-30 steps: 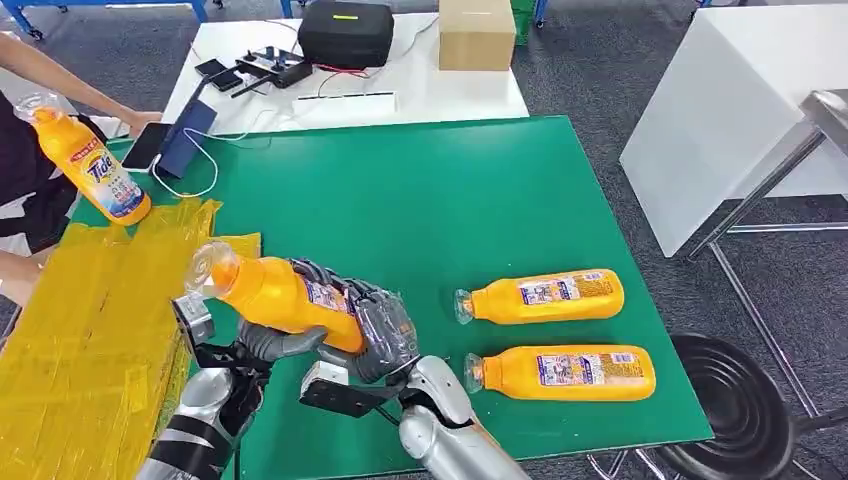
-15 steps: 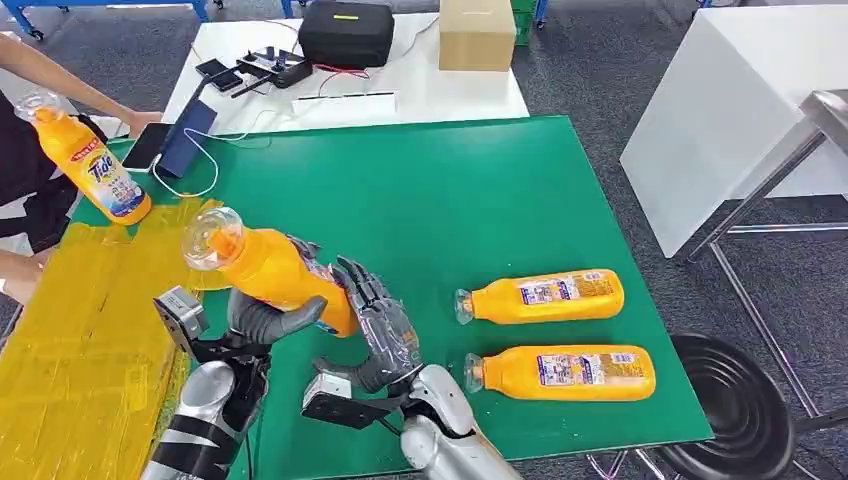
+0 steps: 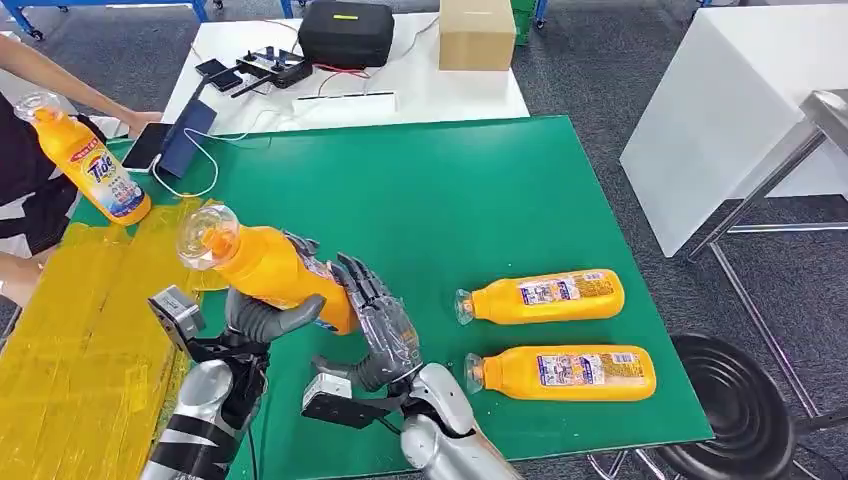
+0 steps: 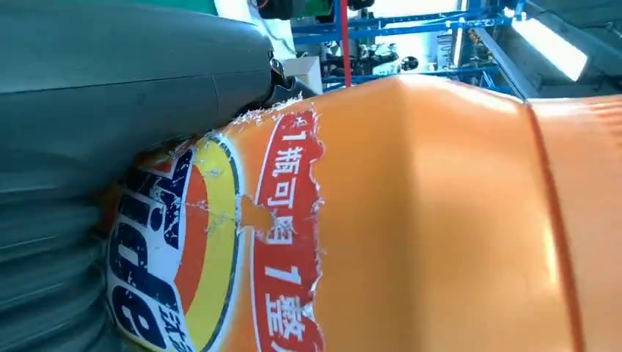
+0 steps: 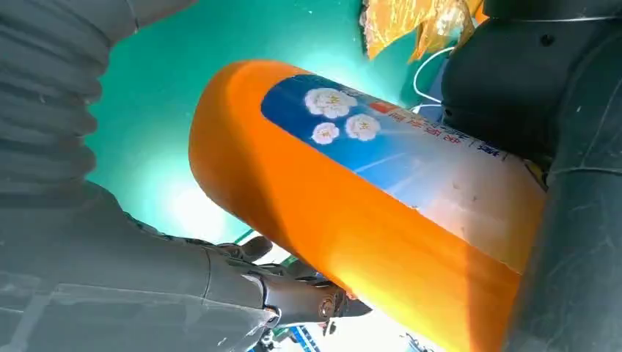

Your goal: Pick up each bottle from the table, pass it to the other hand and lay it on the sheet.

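My left hand (image 3: 262, 318) grips an orange detergent bottle (image 3: 275, 275) around its body, tilted with its clear cap up and to the left, above the table's near left part. The bottle's label (image 4: 220, 249) sits close against the left hand's thumb (image 4: 110, 95). My right hand (image 3: 378, 325) is just right of the bottle's base, its fingers spread and lying along the bottle (image 5: 352, 198) without closing on it. Two more orange bottles (image 3: 545, 296) (image 3: 565, 372) lie on their sides on the green table (image 3: 430, 190) to the right. The yellow sheet (image 3: 80, 330) covers the table's left side.
In front of a person at the far left, another orange bottle (image 3: 95, 170) stands upright at the sheet's far end. A tablet and cable (image 3: 185, 140) lie at the table's far left corner. Behind stands a white table with a black case (image 3: 345, 30) and a cardboard box (image 3: 476, 32).
My right hand has opened its fingers off the bottle, and my left hand now holds it. The bottle has risen and tilted further cap-up.
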You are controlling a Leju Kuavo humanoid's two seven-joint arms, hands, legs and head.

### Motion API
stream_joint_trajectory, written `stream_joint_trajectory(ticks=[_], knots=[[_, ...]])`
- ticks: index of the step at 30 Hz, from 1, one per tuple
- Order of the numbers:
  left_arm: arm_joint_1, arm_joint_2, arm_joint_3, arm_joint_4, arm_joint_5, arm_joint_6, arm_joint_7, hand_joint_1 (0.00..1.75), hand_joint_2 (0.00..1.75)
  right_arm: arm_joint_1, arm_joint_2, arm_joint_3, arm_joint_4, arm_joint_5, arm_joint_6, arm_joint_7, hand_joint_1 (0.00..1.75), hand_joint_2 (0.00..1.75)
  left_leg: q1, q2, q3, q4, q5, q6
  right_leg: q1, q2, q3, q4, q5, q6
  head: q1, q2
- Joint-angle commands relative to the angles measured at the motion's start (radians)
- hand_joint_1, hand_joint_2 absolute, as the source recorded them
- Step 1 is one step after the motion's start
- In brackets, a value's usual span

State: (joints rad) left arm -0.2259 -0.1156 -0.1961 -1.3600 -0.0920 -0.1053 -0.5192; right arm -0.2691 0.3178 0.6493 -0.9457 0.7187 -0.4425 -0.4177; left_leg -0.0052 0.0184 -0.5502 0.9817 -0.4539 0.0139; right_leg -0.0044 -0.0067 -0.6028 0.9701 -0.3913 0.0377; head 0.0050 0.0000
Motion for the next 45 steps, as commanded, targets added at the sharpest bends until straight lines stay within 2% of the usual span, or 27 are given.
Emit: stream_joint_trajectory(ticks=[1,4,5,9,10,11,12,13,14,15,16,17,18,21,24,27,28,35,36,37,38,41,45], knots=[[-0.073,-0.016,-0.018,0.018,-0.329,0.328,0.015,1.75,1.75,0.050,-0.037,0.007,-0.030,-0.013,0.009,-0.006,0.00,1.75,0.002,-0.006,0.003,0.000,-0.001,-0.001,0.001,-0.004,0.005,-0.001,-0.002,0.000,0.000,0.000],[-0.118,-0.006,-0.014,0.077,-0.650,0.607,0.143,1.75,1.75,0.080,-0.055,-0.019,-0.137,-0.041,0.042,-0.004,0.00,1.75,0.001,-0.007,0.000,0.000,0.000,-0.001,0.001,-0.006,0.003,0.000,-0.002,0.000,0.000,0.000],[-0.142,0.001,0.006,0.122,-0.761,0.686,0.196,1.75,1.75,0.090,-0.067,-0.029,-0.185,-0.062,0.065,-0.006,0.00,0.00,0.002,-0.008,0.002,0.001,-0.001,-0.001,0.002,-0.006,0.004,0.000,-0.003,0.000,0.000,0.000],[-0.221,0.037,0.094,0.287,-1.006,0.803,0.299,1.75,1.75,0.104,-0.096,-0.058,-0.283,-0.113,0.107,-0.016,0.00,0.00,0.002,-0.007,0.003,0.000,-0.001,-0.001,0.001,-0.004,0.006,-0.001,-0.002,-0.001,0.000,0.000],[-0.223,0.039,0.144,0.269,-1.184,0.803,0.351,1.75,1.75,0.106,-0.098,-0.066,-0.292,-0.122,0.108,-0.019,0.00,0.00,0.000,-0.005,0.002,-0.001,0.000,-0.001,0.000,-0.003,0.004,-0.001,-0.001,0.000,0.000,0.000],[-0.236,0.047,0.169,0.301,-1.398,0.803,0.454,1.75,1.75,0.109,-0.101,-0.075,-0.300,-0.136,0.111,-0.024,0.00,0.00,0.001,-0.004,0.003,0.000,-0.001,-0.001,0.001,-0.002,0.005,-0.001,-0.001,-0.001,0.000,0.000],[-0.253,0.060,0.167,0.338,-1.447,0.803,0.487,1.75,1.75,0.110,-0.103,-0.076,-0.302,-0.138,0.112,-0.024,0.00,1.75,0.000,-0.002,0.002,-0.001,0.000,-0.001,0.000,0.000,0.002,0.000,0.000,0.000,0.000,0.000],[-0.440,0.283,-0.210,0.715,-1.479,0.458,0.864,1.75,1.75,0.116,-0.117,-0.086,-0.331,-0.184,0.099,-0.052,0.00,1.75,0.001,-0.002,0.003,0.000,-0.001,-0.001,0.001,0.000,0.004,0.000,-0.001,-0.001,0.000,0.000],[-0.512,0.295,-0.199,0.931,-1.479,0.590,0.864,1.75,1.75,0.123,-0.129,-0.095,-0.363,-0.198,0.099,-0.047,0.00,1.75,0.001,-0.009,0.002,-0.001,0.002,-0.001,0.000,-0.007,0.005,0.000,-0.001,-0.001,0.000,0.000],[-0.525,0.305,-0.181,0.978,-1.479,0.579,0.880,1.75,1.75,0.123,-0.133,-0.103,-0.375,-0.206,0.095,-0.046,0.00,1.75,0.001,-0.012,0.004,-0.002,0.002,-0.002,0.001,-0.009,0.008,-0.001,-0.002,-0.001,0.000,0.000],[-0.538,0.318,-0.160,1.036,-1.478,0.614,0.867,1.75,1.75,0.126,-0.142,-0.108,-0.402,-0.215,0.098,-0.040,0.00,1.75,0.000,-0.009,0.004,-0.002,0.002,-0.001,-0.001,-0.008,0.005,-0.001,-0.001,-0.001,0.000,0.000],[-0.537,0.316,-0.150,1.045,-1.479,0.612,0.871,1.75,1.75,0.129,-0.144,-0.112,-0.414,-0.217,0.097,-0.039,0.00,1.75,0.000,-0.009,0.005,-0.002,0.002,-0.001,0.000,-0.008,0.006,-0.001,-0.001,-0.001,0.002,0.000],[-0.536,0.314,-0.148,1.046,-1.479,0.612,0.874,1.75,1.75,0.129,-0.144,-0.114,-0.418,-0.218,0.097,-0.038,0.00,1.75,0.000,0.000,0.005,-0.003,0.002,-0.003,0.000,0.002,0.005,-0.001,0.001,-0.001,0.002,0.000],[-0.522,0.307,-0.131,1.034,-1.479,0.593,0.898,1.75,1.75,0.139,-0.144,-0.128,-0.437,-0.241,0.103,-0.029,0.00,1.75,0.003,0.015,0.002,0.000,0.000,-0.005,0.002,0.014,-0.003,0.001,0.004,-0.008,-0.003,0.000],[-0.489,0.317,-0.105,1.022,-1.479,0.592,0.902,1.75,1.75,0.141,-0.150,-0.150,-0.439,-0.291,0.135,-0.002,0.00,1.75,0.002,0.008,0.003,0.000,0.000,-0.006,0.002,0.009,-0.001,0.002,0.003,-0.010,-0.003,0.000],[-0.468,0.325,-0.084,1.024,-1.479,0.595,0.904,1.75,1.75,0.139,-0.151,-0.178,-0.433,-0.346,0.162,0.031,0.00,1.75,0.003,0.006,0.003,0.000,-0.001,-0.006,0.002,0.007,0.001,0.001,0.003,-0.010,-0.003,0.000],[-0.464,0.328,-0.086,1.026,-1.479,0.595,0.906,1.75,1.75,0.136,-0.152,-0.184,-0.429,-0.370,0.180,0.038,0.00,1.75,0.002,0.009,0.000,0.000,0.001,-0.006,0.002,0.009,-0.003,0.002,0.004,-0.010,-0.003,0.000],[-0.451,0.309,-0.056,1.033,-1.479,0.600,0.885,1.75,1.75,0.116,-0.158,-0.206,-0.403,-0.396,0.189,0.051,0.00,1.75,0.002,0.007,-0.001,-0.001,0.002,-0.006,0.001,0.008,-0.004,0.001,0.005,-0.011,-0.003,0.000],[-0.447,0.302,-0.029,1.031,-1.473,0.611,0.864,1.50,1.75,0.115,-0.158,-0.204,-0.402,-0.396,0.190,0.051,0.00,1.75,0.002,0.006,0.000,0.000,0.001,-0.006,0.001,0.007,-0.002,0.001,0.005,-0.011,-0.003,0.000],[-0.441,0.293,-0.007,1.028,-1.457,0.622,0.839,0.26,1.75,0.114,-0.157,-0.200,-0.401,-0.396,0.191,0.051,0.00,1.75,0.001,0.007,-0.001,-0.001,0.002,-0.006,0.001,0.008,-0.004,0.001,0.005,-0.011,-0.003,0.000],[-0.436,0.281,0.027,1.025,-1.435,0.626,0.788,0.00,1.75,0.113,-0.158,-0.196,-0.400,-0.397,0.193,0.051,0.00,1.75,0.002,0.007,0.001,-0.001,0.001,-0.006,0.001,0.008,-0.002,0.001,0.005,-0.011,-0.003,0.000],[-0.428,0.250,0.086,1.018,-1.409,0.634,0.730,0.00,1.75,0.108,-0.158,-0.193,-0.396,-0.397,0.196,0.052,0.00,1.75,0.001,0.006,0.000,-0.001,0.003,-0.007,0.000,0.006,-0.004,0.002,0.005,-0.011,-0.003,0.000],[-0.429,0.247,0.090,1.014,-1.411,0.634,0.725,0.00,1.75,0.107,-0.157,-0.194,-0.394,-0.397,0.196,0.052,0.00,1.75,0.001,0.004,0.000,-0.001,0.003,-0.007,0.000,0.005,-0.003,0.002,0.005,-0.010,-0.003,0.000]])
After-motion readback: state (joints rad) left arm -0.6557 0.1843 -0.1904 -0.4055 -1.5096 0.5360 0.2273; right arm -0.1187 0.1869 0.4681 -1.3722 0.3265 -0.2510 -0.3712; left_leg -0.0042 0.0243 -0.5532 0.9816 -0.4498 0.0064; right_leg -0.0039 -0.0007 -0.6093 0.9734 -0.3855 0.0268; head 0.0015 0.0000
